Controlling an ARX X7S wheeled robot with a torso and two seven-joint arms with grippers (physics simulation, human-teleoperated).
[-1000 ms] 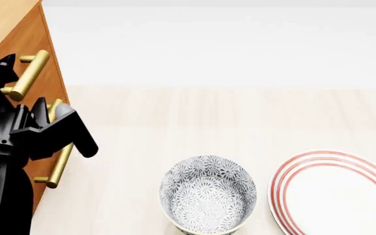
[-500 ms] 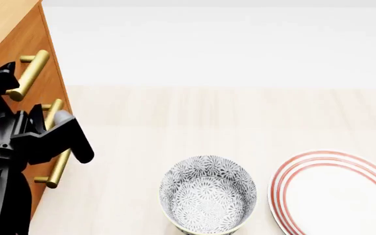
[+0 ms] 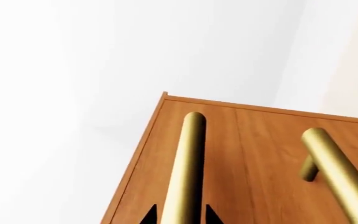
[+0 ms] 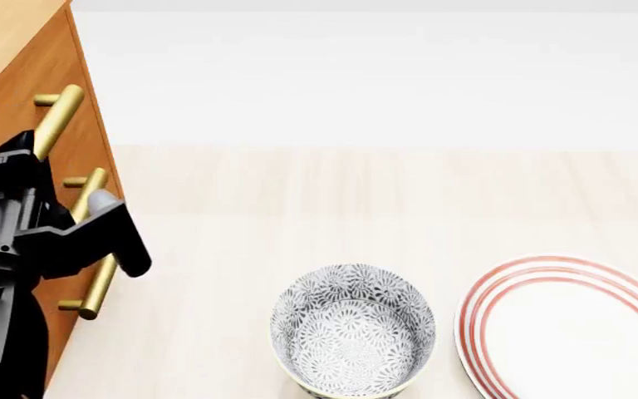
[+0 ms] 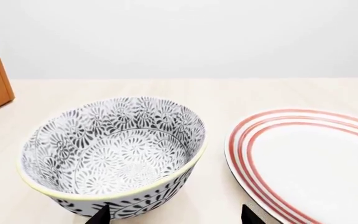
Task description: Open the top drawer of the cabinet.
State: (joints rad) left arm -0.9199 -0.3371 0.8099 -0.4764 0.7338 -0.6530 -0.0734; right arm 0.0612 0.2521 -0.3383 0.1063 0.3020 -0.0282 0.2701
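The orange-brown cabinet (image 4: 9,50) stands at the left of the head view with two brass bar handles. The top drawer (image 3: 166,154) looks flush with the front, and its handle (image 4: 59,116) runs between the fingertips of my left gripper (image 4: 3,158). In the left wrist view that handle (image 3: 188,168) passes between two black fingertips (image 3: 148,217), with a thin strip of wood showing on each side. My left gripper (image 3: 179,217) is open around it. The lower drawer's handle (image 3: 337,172) lies beside it. My right gripper (image 5: 174,217) is open, low over the table.
A grey-patterned bowl (image 4: 352,328) sits on the light table (image 4: 296,199) near the front, just beyond my right gripper in the right wrist view. A white plate with red rings (image 4: 580,328) lies to the right of the bowl. The lower handle (image 4: 95,258) is beside my left forearm.
My left gripper has moved down the top drawer's handle toward the cabinet front, and its fingers now sit on either side of the bar. Bowl and plate have not moved.
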